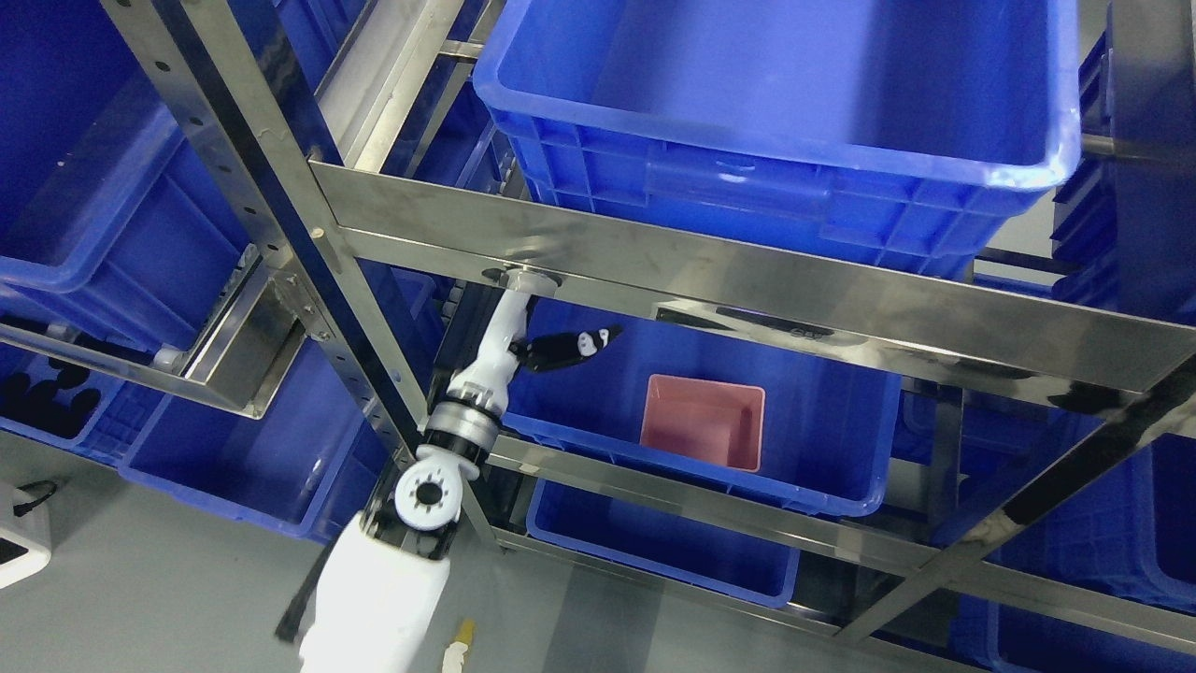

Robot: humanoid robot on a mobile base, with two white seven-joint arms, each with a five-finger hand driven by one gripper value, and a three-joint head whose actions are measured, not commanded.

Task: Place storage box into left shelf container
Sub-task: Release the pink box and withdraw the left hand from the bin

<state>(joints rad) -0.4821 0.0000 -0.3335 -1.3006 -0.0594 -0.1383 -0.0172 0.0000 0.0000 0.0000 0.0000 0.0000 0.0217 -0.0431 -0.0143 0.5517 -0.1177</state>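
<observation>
A pink open-topped storage box (703,421) rests inside a blue container (822,486) on the middle shelf level, near its front wall. My left arm rises from the lower left, and my left hand (537,341) is above the container's left end, just under the steel cross rail (747,280). One black finger (572,348) points right toward the pink box, about a hand's length away from it. The hand holds nothing. The rail hides its upper part.
A steel shelf frame with a slanted upright (308,243) crosses the view. A large blue bin (775,103) sits on the level above, with more blue bins at the left (112,215), below (654,551) and at the right (1121,523). The floor (168,589) is grey.
</observation>
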